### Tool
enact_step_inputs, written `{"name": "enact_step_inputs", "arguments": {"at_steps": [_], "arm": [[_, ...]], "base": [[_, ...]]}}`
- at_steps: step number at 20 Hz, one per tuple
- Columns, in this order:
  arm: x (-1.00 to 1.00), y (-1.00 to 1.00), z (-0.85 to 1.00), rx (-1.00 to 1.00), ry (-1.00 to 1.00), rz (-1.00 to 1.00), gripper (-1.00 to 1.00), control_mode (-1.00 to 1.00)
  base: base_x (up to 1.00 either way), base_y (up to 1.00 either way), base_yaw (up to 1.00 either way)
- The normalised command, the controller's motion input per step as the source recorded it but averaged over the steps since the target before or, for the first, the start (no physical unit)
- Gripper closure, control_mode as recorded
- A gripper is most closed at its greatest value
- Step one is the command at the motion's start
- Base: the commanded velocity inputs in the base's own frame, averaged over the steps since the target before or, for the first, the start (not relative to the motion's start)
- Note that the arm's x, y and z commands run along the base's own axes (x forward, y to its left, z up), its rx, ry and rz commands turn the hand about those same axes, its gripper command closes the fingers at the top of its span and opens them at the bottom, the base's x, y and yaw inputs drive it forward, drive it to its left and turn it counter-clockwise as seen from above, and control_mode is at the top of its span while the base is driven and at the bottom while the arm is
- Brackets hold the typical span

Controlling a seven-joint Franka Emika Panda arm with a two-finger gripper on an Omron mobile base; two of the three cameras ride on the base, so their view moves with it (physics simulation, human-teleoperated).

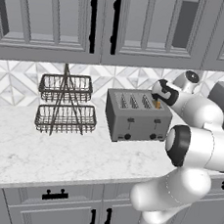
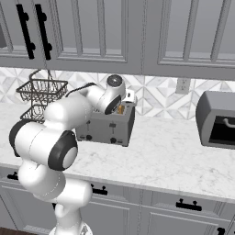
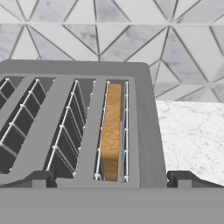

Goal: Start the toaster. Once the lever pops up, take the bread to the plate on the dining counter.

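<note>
Dark fingers (image 3: 112,178) are standing released, spread wide at the bottom of the hand view, grasping nothing and hovering just above the top of the toaster (image 1: 137,116). Between them, the bread (image 3: 112,131) is sitting upright in the rightmost slot, its tan top edge roughly level with the slot rim, with wire guards running close on both sides.

Judging from this, several things could be going wrong. The hand is lining up over the slice, not over a lever, and the two black levers on the front face seem to be sitting in their raised position, so the toaster may not be started yet; pulling the bread now would be skipping that step. If the fingers are coming down for the slice, so little of it is standing proud that they could be catching the wire guards or the metal rim instead, or pinching only the crust and letting it slip back. A wide, flat slice gripped off-centre could also be tilting and jamming against the wires on the way up.

Farther back, the white arm is covering the right end of the toaster in both base views, so the slot itself is partly hidden there and the bread is showing only as a small orange patch. How deep the slice goes into the slot is hard to make out. The marble countertop (image 1: 40,155) is carrying a two-tier wire basket (image 1: 65,104) to the left, and a darker grey appliance (image 2: 219,120), cut off by the frame edge, is standing well apart to the right.
</note>
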Motion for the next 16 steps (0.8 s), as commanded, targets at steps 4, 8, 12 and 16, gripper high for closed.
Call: {"name": "enact_step_inputs", "arguments": {"at_steps": [4,8,12,16], "arm": [[0.0,0.0,0.0,0.0,0.0,0.0,-1.0,-1.0],[0.0,0.0,0.0,0.0,0.0,0.0,-1.0,-1.0],[0.0,0.0,0.0,0.0,0.0,0.0,-1.0,-1.0],[0.0,0.0,0.0,0.0,0.0,0.0,-1.0,-1.0]], "base": [[0.0,0.0,0.0],[0.0,0.0,0.0],[0.0,0.0,0.0],[0.0,0.0,0.0]]}}
